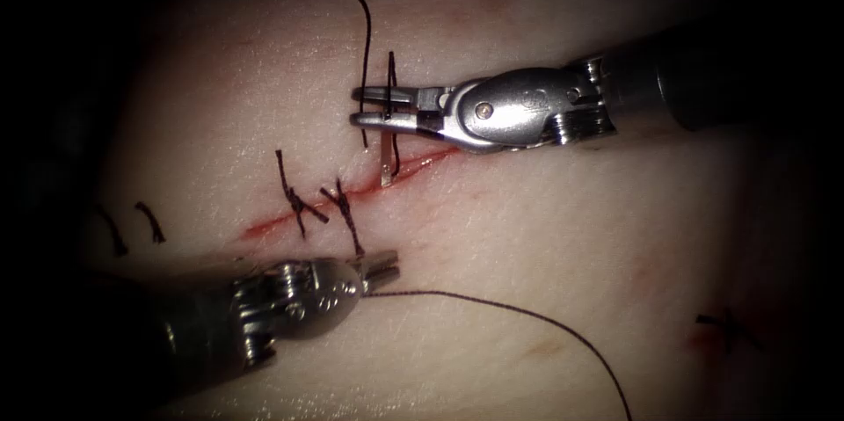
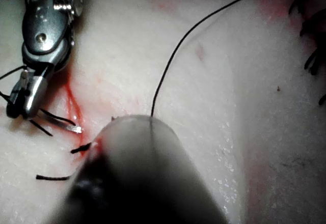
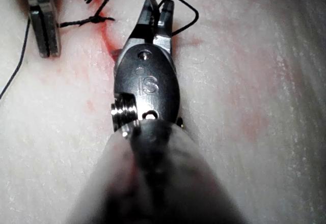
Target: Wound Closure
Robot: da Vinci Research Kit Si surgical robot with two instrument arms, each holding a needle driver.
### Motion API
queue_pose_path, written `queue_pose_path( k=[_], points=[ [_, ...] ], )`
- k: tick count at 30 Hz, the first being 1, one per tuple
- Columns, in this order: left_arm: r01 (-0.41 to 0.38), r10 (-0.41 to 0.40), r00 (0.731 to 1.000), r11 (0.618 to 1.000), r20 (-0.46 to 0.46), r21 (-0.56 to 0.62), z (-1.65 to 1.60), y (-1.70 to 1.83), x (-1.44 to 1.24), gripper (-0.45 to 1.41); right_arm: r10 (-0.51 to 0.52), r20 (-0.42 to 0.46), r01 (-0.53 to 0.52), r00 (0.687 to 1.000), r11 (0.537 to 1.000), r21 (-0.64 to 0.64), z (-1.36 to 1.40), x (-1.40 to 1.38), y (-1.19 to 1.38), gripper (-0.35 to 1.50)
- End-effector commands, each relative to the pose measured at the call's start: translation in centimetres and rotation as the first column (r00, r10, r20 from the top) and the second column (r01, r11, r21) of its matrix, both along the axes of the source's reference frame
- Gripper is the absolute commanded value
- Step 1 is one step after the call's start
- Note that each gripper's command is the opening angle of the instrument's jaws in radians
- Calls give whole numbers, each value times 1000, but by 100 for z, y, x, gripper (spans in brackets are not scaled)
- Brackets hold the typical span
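The tissue [image 1: 545, 236] is lying pale and moist, and the cut [image 1: 352, 192] is running slantwise across it, edged with red fluid [image 1: 264, 226]. Two knotted stitches [image 1: 318, 203] are sitting across the cut, their dark cut ends standing free. The needle [image 1: 388, 157] is being held near its upper part in the right tool [image 1: 374, 105], above the right end of the cut, its flat silver tip hanging just at the cut's edge; whether it is entering the tissue cannot be told. The thread [image 1: 365, 43] is trailing from the needle up and away from the cut. A second run of thread is being gripped by the left tool [image 1: 384, 269] below the cut.
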State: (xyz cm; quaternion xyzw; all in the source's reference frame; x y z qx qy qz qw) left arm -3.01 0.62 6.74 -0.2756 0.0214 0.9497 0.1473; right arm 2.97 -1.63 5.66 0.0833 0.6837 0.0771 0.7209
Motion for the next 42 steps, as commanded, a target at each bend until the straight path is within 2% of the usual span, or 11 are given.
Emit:
queue_pose_path(
  k=[1, 12, 22, 25, 38, 42],
  points=[
    [-1, 1, 1000, 1000, 0, -3, 7, 0, -4, 14, -4, -1, 4, 1000, 1000, 12, 4, 7, -5, -35],
    [6, -6, 1000, 1000, 6, -2, 9, -2, -1, 14, -35, 19, 34, 999, 998, 57, 5, 8, -5, -35],
    [5, -5, 1000, 1000, -1, -6, 15, -4, -2, 14, -48, 29, 43, 998, 987, 152, 6, 12, -2, -35],
    [9, -9, 1000, 1000, -5, 0, 22, -5, -1, 14, -77, 24, 69, 997, 970, 233, 7, 15, -1, -35],
    [5, -5, 1000, 1000, -6, 0, 24, -6, 2, 14, -129, 33, 109, 991, 929, 354, 13, 17, -8, -35],
    [5, -5, 1000, 1000, -6, 0, 24, -5, 3, 14, -143, 38, 113, 989, 898, 426, 14, 18, -13, -35]
  ],
)
